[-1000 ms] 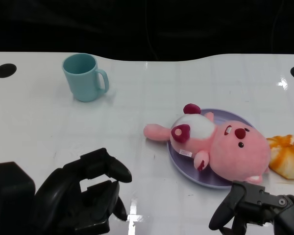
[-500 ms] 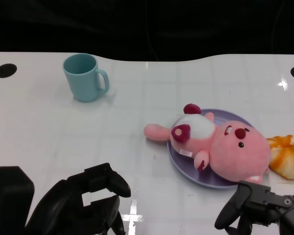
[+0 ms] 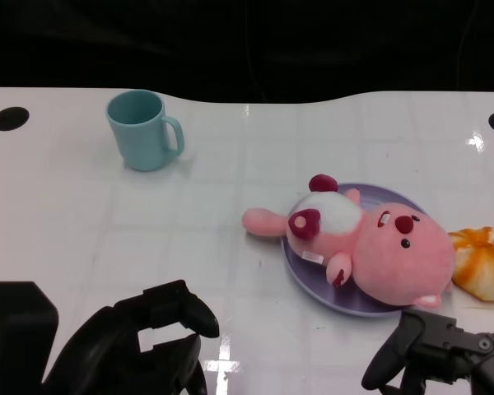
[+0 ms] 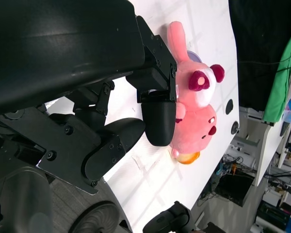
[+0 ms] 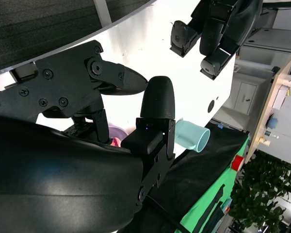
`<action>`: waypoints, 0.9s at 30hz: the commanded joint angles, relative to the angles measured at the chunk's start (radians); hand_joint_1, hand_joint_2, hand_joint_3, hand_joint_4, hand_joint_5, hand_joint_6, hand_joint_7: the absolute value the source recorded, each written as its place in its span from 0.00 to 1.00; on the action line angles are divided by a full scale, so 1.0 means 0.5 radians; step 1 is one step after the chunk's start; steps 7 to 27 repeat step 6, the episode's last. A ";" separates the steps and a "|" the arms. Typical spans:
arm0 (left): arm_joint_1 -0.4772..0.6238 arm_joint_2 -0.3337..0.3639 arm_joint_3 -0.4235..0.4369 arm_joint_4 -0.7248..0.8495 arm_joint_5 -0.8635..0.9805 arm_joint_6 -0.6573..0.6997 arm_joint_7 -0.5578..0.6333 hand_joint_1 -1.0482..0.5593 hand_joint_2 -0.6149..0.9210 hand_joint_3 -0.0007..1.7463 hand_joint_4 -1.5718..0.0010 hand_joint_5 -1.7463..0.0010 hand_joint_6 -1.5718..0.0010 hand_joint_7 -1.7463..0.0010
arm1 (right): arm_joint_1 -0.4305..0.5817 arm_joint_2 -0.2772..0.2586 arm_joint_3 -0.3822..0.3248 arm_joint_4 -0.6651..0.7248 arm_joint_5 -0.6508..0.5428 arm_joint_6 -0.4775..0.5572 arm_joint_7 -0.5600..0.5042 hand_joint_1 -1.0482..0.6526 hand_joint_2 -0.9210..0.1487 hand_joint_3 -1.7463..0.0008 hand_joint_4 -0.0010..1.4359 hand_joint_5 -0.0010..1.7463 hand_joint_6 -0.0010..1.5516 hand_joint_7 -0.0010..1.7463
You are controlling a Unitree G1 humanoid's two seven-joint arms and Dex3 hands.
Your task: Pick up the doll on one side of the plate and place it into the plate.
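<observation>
The pink doll (image 3: 370, 243) is seen lying on its back across the purple plate (image 3: 309, 280), its tail hanging over the rim onto the white table (image 3: 230, 148). Nothing is held by either hand — the left hand (image 3: 136, 350) and right hand (image 3: 432, 358) are kept at the near edge, fingers nearly closed.

Head view: left hand (image 3: 136, 346) and right hand (image 3: 436, 358) both cut off by the lower edge; palms not seen. Orange-and-white object (image 3: 483, 262) runs off the right edge; its identity cannot be told. Plate (image 3: 313, 280) mostly covered by the doll (image 3: 366, 243); only rim arcs show. Left wrist view: fingers (image 4: 157, 119) hide part of the doll. Right wrist view: mug (image 5: 194, 136) partly hidden behind the fingers (image 5: 157, 104); handle not visible.
</observation>
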 commanded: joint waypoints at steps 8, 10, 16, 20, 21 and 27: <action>0.001 0.050 0.012 0.033 -0.010 -0.038 -0.043 0.48 0.72 0.69 0.54 0.00 0.62 0.07 | 0.008 0.015 0.008 -0.025 -0.013 -0.025 -0.040 0.47 0.18 0.59 0.47 0.92 0.38 0.74; 0.001 0.050 0.012 0.033 -0.010 -0.038 -0.043 0.48 0.72 0.69 0.54 0.00 0.62 0.07 | 0.008 0.015 0.008 -0.025 -0.013 -0.025 -0.040 0.47 0.18 0.59 0.47 0.92 0.38 0.74; 0.001 0.050 0.012 0.033 -0.010 -0.038 -0.043 0.48 0.72 0.69 0.54 0.00 0.62 0.07 | 0.008 0.015 0.008 -0.025 -0.013 -0.025 -0.040 0.47 0.18 0.59 0.47 0.92 0.38 0.74; 0.001 0.050 0.012 0.033 -0.010 -0.038 -0.043 0.48 0.72 0.69 0.54 0.00 0.62 0.07 | 0.008 0.015 0.008 -0.025 -0.013 -0.025 -0.040 0.47 0.18 0.59 0.47 0.92 0.38 0.74; 0.001 0.050 0.012 0.033 -0.010 -0.038 -0.043 0.48 0.72 0.69 0.54 0.00 0.62 0.07 | 0.008 0.015 0.008 -0.025 -0.013 -0.025 -0.040 0.47 0.18 0.59 0.47 0.92 0.38 0.74; 0.001 0.050 0.012 0.033 -0.010 -0.038 -0.043 0.48 0.72 0.69 0.54 0.00 0.62 0.07 | 0.008 0.015 0.008 -0.025 -0.013 -0.025 -0.040 0.47 0.18 0.59 0.47 0.92 0.38 0.74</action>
